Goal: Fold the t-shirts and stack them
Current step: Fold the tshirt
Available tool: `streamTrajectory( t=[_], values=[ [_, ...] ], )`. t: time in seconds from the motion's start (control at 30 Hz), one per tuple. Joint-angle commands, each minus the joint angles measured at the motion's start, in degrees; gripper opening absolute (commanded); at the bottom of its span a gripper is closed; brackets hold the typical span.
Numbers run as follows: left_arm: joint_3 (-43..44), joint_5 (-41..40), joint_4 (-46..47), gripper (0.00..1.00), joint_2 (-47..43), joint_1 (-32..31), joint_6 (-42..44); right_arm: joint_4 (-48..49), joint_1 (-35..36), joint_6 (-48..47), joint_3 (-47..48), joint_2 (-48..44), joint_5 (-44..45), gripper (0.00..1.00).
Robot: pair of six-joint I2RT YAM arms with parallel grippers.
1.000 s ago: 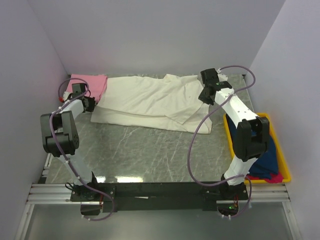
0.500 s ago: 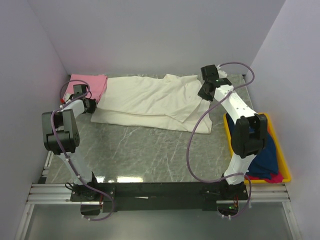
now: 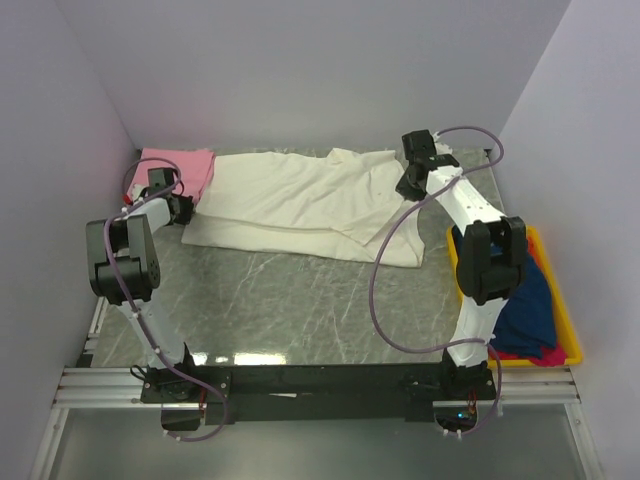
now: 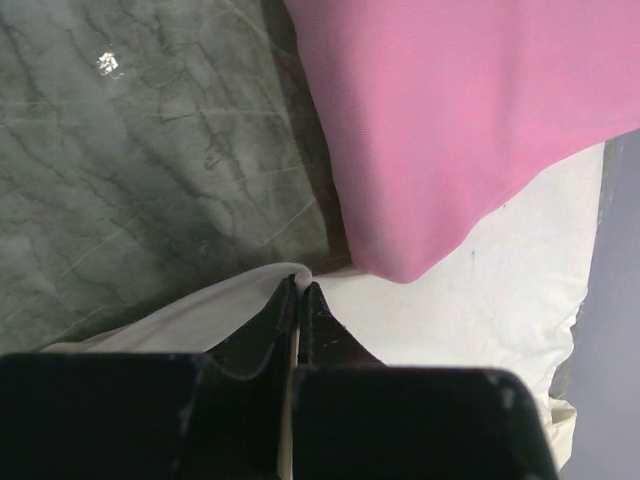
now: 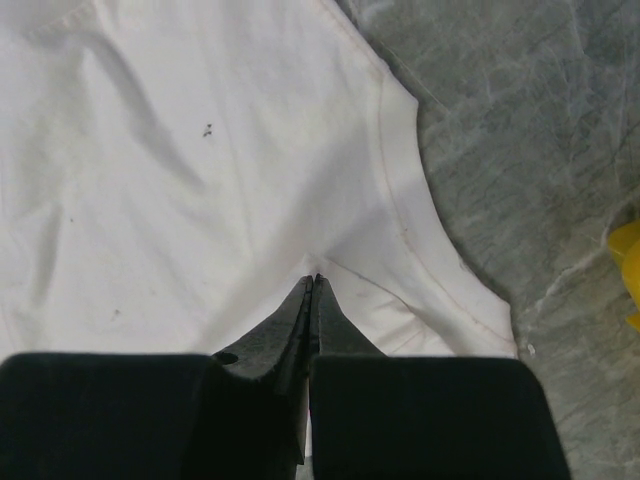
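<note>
A cream-white t-shirt (image 3: 290,205) lies spread lengthwise along the back of the table, folded over on itself. A folded pink t-shirt (image 3: 182,164) lies at the back left, its corner resting on the cream one. My left gripper (image 3: 184,210) is shut on the cream shirt's left edge; in the left wrist view a roll of cream cloth (image 4: 240,300) sits pinched at the gripper's (image 4: 298,282) tips, just below the pink shirt (image 4: 450,120). My right gripper (image 3: 404,193) is shut on the cream shirt (image 5: 200,200) near its right sleeve, with the cloth puckering at the gripper's (image 5: 316,279) tips.
A yellow bin (image 3: 556,290) stands at the right table edge with dark blue (image 3: 530,305) and magenta (image 3: 545,353) cloth in it; its corner (image 5: 625,250) shows in the right wrist view. Grey marble tabletop (image 3: 300,300) lies in front of the shirt. Walls close in the back and both sides.
My right gripper has shifted slightly toward the back while still holding the cream shirt. The right arm's elbow has swung left and up. The shirt itself has barely moved.
</note>
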Motion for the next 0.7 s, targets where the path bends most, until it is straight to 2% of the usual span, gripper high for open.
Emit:
streamTrajectory(
  t=[0.0,0.37,0.43,0.5,0.53,0.57,0.63,0.67],
  values=[
    [2.7,0.7,1.7,0.01,0.8,-0.3,0.8,1.0,-0.7,-1.0,4.1,1.1,0.9,0.0],
    [3.2,1.4,3.2,0.01,1.5,-0.3,1.8,1.1,-1.4,-1.9,6.5,4.0,0.1,0.0],
    [2.8,1.8,4.2,0.04,1.2,-0.3,1.8,1.3,-1.5,-2.1,7.0,4.9,-0.6,0.0],
    [2.2,1.8,4.8,0.16,1.0,-0.3,2.0,1.4,-1.9,-2.9,8.3,5.8,-1.4,0.03],
    [2.1,1.9,5.3,0.32,0.8,-0.3,2.1,1.3,-1.9,-3.1,9.5,6.9,-2.3,0.07],
    [1.4,2.1,5.8,0.42,0.4,-0.3,2.3,1.3,-1.9,-3.6,10.0,7.5,-2.7,0.19],
    [0.5,2.2,7.3,0.63,-0.9,-0.2,2.8,1.7,-1.9,-4.2,10.9,8.4,-3.8,0.33],
    [-0.5,2.2,7.8,0.69,-1.6,-0.2,3.3,2.2,-1.9,-4.9,11.2,8.6,-4.8,0.4]
  ],
)
